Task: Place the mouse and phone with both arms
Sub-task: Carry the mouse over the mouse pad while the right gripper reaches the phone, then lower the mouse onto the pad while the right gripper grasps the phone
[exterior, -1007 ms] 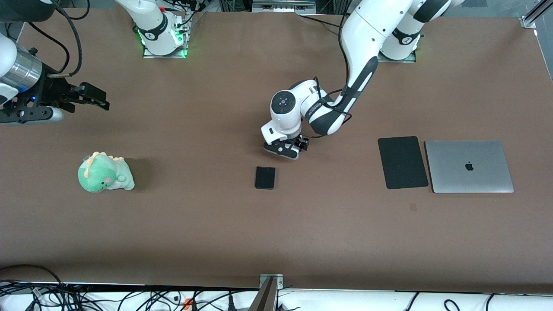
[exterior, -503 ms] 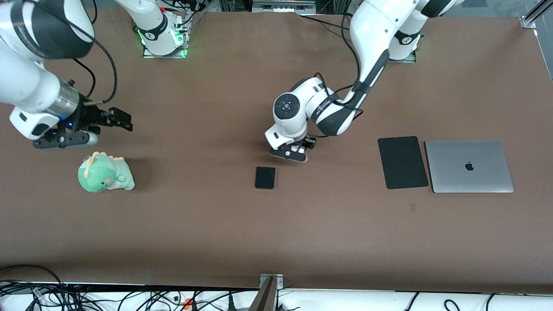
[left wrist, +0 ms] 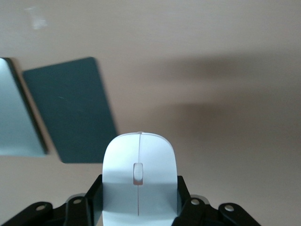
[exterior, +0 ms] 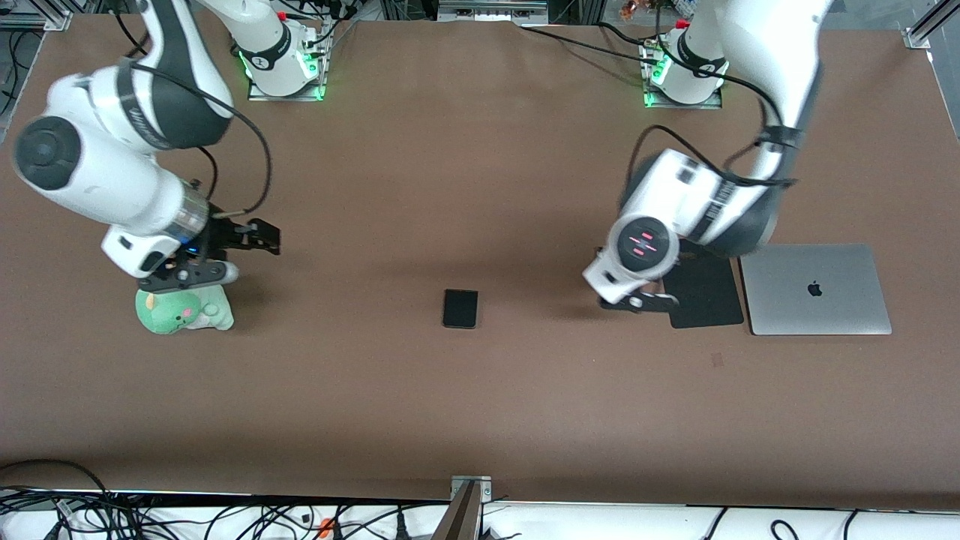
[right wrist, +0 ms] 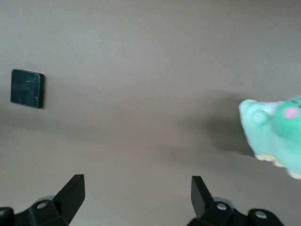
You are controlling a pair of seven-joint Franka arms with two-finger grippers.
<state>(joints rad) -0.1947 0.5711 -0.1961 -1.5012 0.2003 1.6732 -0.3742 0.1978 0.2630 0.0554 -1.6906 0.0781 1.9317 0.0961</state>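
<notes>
The white mouse (left wrist: pixel 139 176) is gripped between the black fingers of my left gripper (left wrist: pixel 139 197). In the front view this gripper (exterior: pixel 637 301) hangs over the table at the edge of the black mouse pad (exterior: pixel 709 300), and the wrist hides the mouse. The pad also shows in the left wrist view (left wrist: pixel 70 115). The black phone (exterior: pixel 460 308) lies flat mid-table and appears small in the right wrist view (right wrist: pixel 27 88). My right gripper (exterior: pixel 264 238) is open and empty (right wrist: pixel 136 193), high over the table, off to the side of the green plush dinosaur.
A green plush dinosaur (exterior: pixel 184 311) sits toward the right arm's end of the table, partly hidden by the right hand in the front view. A closed silver laptop (exterior: pixel 814 289) lies beside the mouse pad toward the left arm's end. Cables hang along the table's front edge.
My left arm has carried the mouse from near the phone over to the mouse pad's edge. My right arm has swung in from the table's end to high over the table, off to the side of the plush dinosaur.
</notes>
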